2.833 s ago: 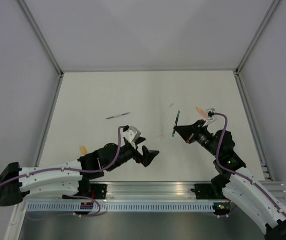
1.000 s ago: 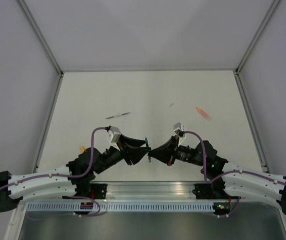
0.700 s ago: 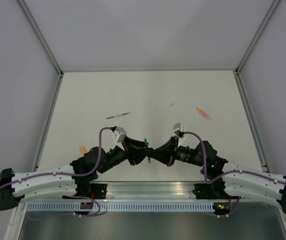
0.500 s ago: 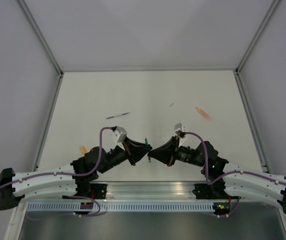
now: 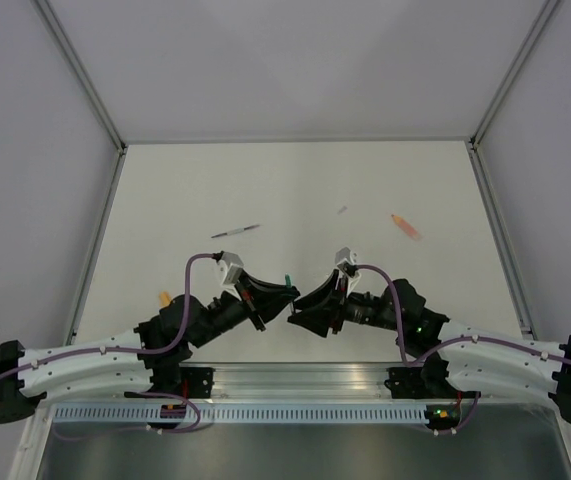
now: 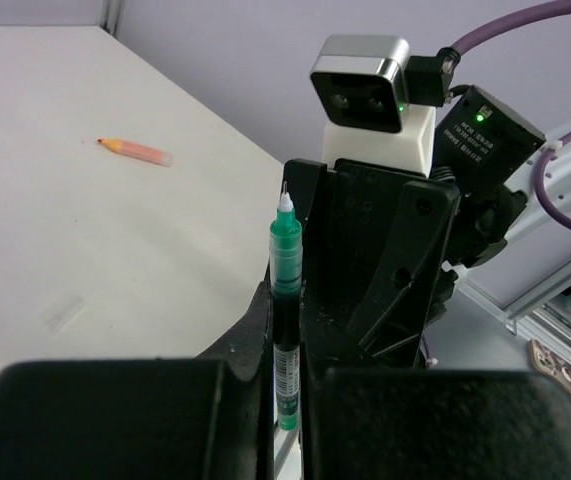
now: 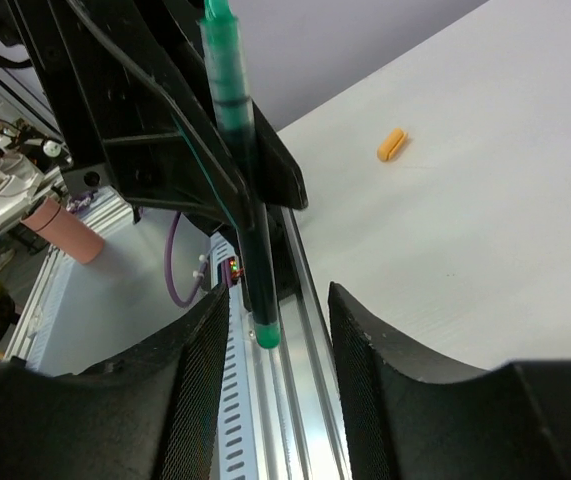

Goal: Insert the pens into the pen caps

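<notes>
Left jaws are clamped tight on the green pen (image 5: 287,284), gripping its dark barrel. In the left wrist view the pen (image 6: 285,290) stands upright with the white tip up and the green section clear of the jaws. Right jaws stand apart. In the right wrist view the pen's green tail end (image 7: 262,330) sits in the gap between them, with clearance on both sides. The two arms meet nose to nose over the near part of the bench (image 5: 295,180), with the pen in the air between them.

On the bench:
- silver pen (image 5: 235,231) mid-left
- pink-orange marker (image 5: 404,226) to the right, well apart from the silver pen
- small grey cap (image 5: 342,210) between them, nearer the marker
- orange cap (image 5: 165,298) at the left, just beside the left arm
</notes>
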